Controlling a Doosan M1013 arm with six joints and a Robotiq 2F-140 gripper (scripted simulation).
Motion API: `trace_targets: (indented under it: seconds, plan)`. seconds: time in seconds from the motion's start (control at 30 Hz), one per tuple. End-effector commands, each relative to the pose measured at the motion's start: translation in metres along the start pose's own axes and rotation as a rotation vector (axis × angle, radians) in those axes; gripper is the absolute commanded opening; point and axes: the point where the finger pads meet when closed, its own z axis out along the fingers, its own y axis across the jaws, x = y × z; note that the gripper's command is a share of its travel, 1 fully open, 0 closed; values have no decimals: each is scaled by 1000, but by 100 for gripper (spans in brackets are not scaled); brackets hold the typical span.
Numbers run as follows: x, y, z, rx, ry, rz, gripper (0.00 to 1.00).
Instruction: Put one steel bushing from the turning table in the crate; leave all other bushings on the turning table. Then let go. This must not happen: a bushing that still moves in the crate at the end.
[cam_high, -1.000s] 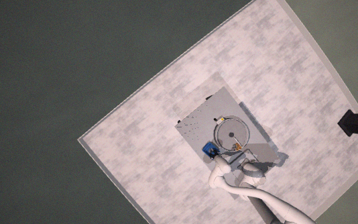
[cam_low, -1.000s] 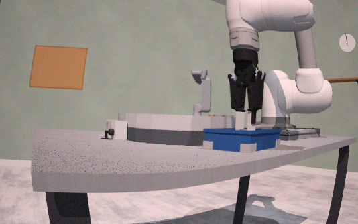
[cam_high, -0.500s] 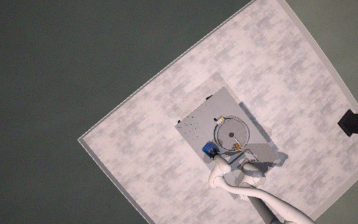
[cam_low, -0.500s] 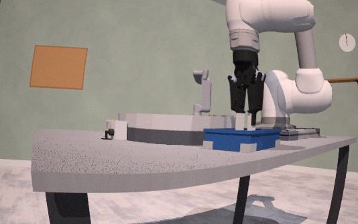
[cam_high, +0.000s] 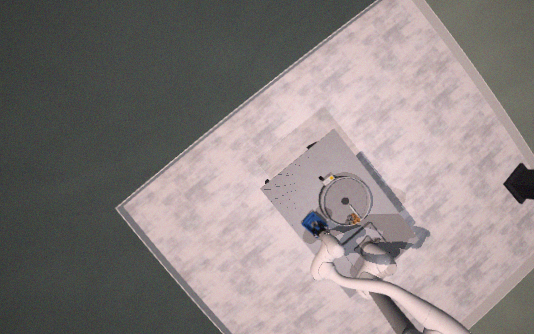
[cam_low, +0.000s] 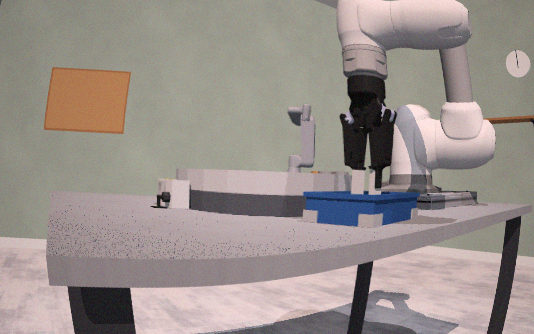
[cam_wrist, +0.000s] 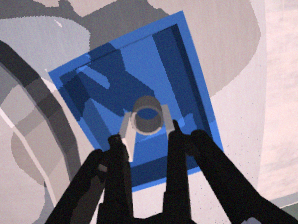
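Observation:
My gripper (cam_wrist: 148, 118) (cam_low: 367, 179) is shut on a steel bushing (cam_wrist: 148, 117) (cam_low: 358, 182), a short grey ring seen end-on in the wrist view. It holds the bushing upright in the blue crate (cam_wrist: 193, 83) (cam_low: 340, 206) (cam_high: 311, 220), with the bushing's lower end below the crate's rim. The round turning table (cam_high: 346, 201) (cam_low: 250, 180) (cam_wrist: 27, 96) lies just beside the crate. Other bushings (cam_high: 352, 218) sit near its rim on the side toward the arm.
A grey table (cam_low: 200, 235) (cam_high: 295, 185) carries the crate and the turning table. A white post (cam_low: 305, 135) stands behind the turning table and a small white box (cam_low: 174, 193) at its left edge. The arm's base (cam_low: 440, 145) stands to the right of the crate.

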Motion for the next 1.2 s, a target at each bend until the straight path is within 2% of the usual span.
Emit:
trace_targets:
  seconds: [0.0, 1.0, 1.03, 1.17]
  plan:
    - [0, 0, 0, 0, 0, 0, 0]
    - [0, 0, 0, 0, 0, 0, 0]
    - [0, 0, 0, 0, 0, 0, 28]
    - [0, 0, 0, 0, 0, 0, 28]
